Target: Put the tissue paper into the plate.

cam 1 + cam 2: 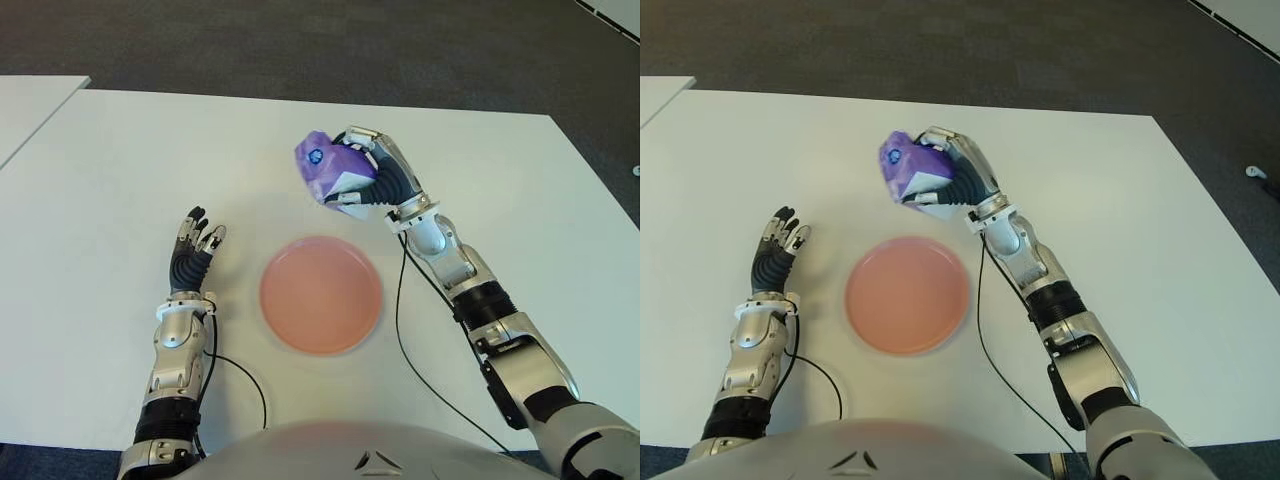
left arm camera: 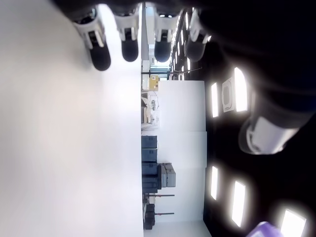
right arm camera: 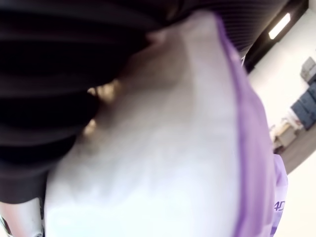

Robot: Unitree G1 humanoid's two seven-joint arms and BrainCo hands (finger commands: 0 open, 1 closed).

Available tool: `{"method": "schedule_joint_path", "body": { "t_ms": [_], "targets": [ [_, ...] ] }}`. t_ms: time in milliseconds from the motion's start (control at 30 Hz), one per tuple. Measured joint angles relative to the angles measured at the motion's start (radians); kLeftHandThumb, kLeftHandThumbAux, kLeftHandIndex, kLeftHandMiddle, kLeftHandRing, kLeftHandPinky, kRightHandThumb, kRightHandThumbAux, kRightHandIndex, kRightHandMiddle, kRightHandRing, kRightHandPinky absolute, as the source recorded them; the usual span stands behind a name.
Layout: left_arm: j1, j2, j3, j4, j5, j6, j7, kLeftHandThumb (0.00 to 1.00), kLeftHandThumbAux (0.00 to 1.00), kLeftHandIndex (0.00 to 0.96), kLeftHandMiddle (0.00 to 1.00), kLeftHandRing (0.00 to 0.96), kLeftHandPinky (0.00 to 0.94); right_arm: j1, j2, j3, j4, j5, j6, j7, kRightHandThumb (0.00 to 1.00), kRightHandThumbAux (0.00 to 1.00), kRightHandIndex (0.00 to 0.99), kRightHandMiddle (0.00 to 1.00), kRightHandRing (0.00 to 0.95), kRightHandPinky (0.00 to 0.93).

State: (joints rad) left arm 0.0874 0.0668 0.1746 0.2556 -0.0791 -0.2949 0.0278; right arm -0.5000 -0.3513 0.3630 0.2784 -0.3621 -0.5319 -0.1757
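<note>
A purple and white tissue pack (image 1: 325, 168) is held up off the white table (image 1: 130, 150) by my right hand (image 1: 362, 175), whose fingers are curled around it. The pack hangs just beyond the far rim of the round pink plate (image 1: 321, 295), which lies flat at the table's near middle with nothing in it. The right wrist view is filled by the pack (image 3: 187, 148) pressed against the dark fingers (image 3: 49, 59). My left hand (image 1: 193, 245) shows to the left of the plate, fingers straight and holding nothing.
Thin black cables (image 1: 415, 360) run along both forearms over the table. A second white table's corner (image 1: 35, 105) shows at the far left. Dark carpet (image 1: 300, 40) lies beyond the far edge.
</note>
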Motion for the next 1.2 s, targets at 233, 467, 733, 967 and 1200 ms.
{"method": "schedule_joint_path", "body": {
  "t_ms": [233,467,733,967,1200],
  "targets": [
    [0.0,-0.001,-0.001,0.0,0.0,0.022,-0.004,0.0,0.546,0.0,0.0,0.0,0.0,0.145,0.018,0.013,-0.252,0.158,0.058,0.241,0.716,0.714,0.44,0.838,0.834,0.824],
    [0.001,-0.003,-0.002,0.001,0.0,0.022,-0.005,0.0,0.544,0.0,0.0,0.0,0.0,0.203,0.011,0.033,-0.374,0.177,0.068,0.379,0.716,0.714,0.44,0.834,0.83,0.823],
    [-0.001,-0.003,-0.007,0.001,0.0,0.022,-0.005,0.0,0.543,0.0,0.0,0.0,0.0,0.234,0.016,0.062,-0.35,0.149,0.004,0.447,0.714,0.715,0.44,0.839,0.83,0.83],
    [-0.001,-0.003,-0.012,0.001,0.0,0.021,-0.005,0.0,0.548,0.0,0.0,0.0,0.0,0.235,0.015,0.066,-0.315,0.13,-0.035,0.481,0.713,0.715,0.44,0.84,0.83,0.829],
    [-0.001,-0.003,-0.013,0.005,0.0,0.015,-0.007,0.0,0.554,0.0,0.0,0.0,0.0,0.24,0.013,0.071,-0.306,0.088,-0.037,0.512,0.711,0.715,0.441,0.834,0.826,0.825]
  ]
}}
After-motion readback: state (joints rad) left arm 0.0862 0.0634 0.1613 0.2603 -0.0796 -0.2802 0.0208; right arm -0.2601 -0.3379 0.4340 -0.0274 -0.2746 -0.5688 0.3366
